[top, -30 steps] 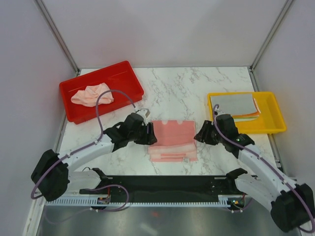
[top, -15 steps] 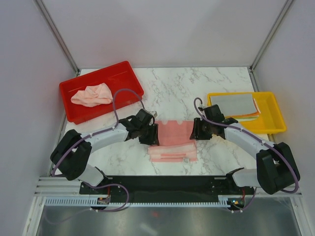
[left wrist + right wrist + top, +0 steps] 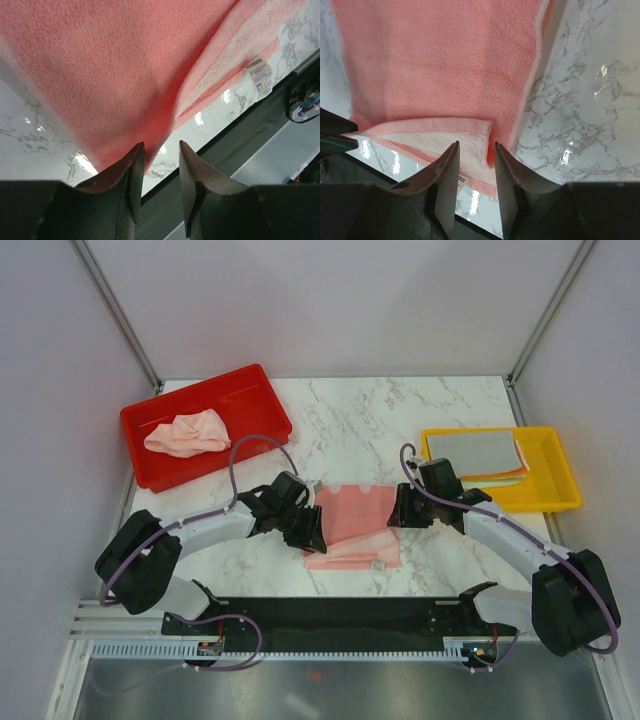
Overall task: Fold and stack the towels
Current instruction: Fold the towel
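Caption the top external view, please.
Left end effector and right end effector at opposite sides of a partly folded peach-pink terry towel on the marble table.

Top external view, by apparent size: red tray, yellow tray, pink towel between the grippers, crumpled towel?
1. Red tray and yellow tray, too alike to rank.
2. Pink towel.
3. Crumpled towel in the red tray.

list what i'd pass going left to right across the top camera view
red tray holding a crumpled peach-pink towel → left gripper → pink towel on the marble → right gripper → yellow tray holding a stack topped by a grey towel
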Controlling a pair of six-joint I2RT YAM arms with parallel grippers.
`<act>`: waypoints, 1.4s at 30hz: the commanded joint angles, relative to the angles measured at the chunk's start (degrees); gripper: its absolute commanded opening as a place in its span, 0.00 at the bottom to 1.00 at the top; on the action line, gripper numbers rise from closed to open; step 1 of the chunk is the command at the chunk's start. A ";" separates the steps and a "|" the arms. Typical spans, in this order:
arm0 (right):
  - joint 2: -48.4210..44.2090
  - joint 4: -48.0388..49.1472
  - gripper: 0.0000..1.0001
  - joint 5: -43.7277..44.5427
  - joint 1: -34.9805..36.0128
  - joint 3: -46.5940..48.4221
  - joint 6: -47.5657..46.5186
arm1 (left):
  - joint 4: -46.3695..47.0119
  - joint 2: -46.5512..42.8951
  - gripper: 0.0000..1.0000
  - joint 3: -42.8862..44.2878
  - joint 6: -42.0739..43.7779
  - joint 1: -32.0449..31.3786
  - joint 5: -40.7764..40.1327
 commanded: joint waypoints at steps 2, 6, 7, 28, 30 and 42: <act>-4.53 -0.48 0.42 0.02 0.30 1.06 1.04 | 5.07 -3.21 0.41 -3.78 -1.35 -1.18 5.02; -5.15 -0.75 0.42 0.28 0.30 2.82 1.04 | 11.13 -3.30 0.42 -6.94 -2.66 -2.14 8.27; -4.89 -0.75 0.42 0.28 0.39 3.09 0.96 | 12.36 -3.22 0.43 -7.91 -2.75 -2.41 9.85; 11.01 5.84 0.48 2.39 6.54 6.08 -2.03 | 16.59 0.39 0.46 -4.31 -3.28 -3.29 11.09; 11.46 5.14 0.48 2.83 6.90 5.73 -1.95 | 16.68 0.30 0.46 -4.14 -3.37 -3.29 11.27; -6.11 0.92 0.27 4.32 7.16 -4.46 2.88 | 27.48 2.58 0.46 -3.79 -8.55 -4.08 14.52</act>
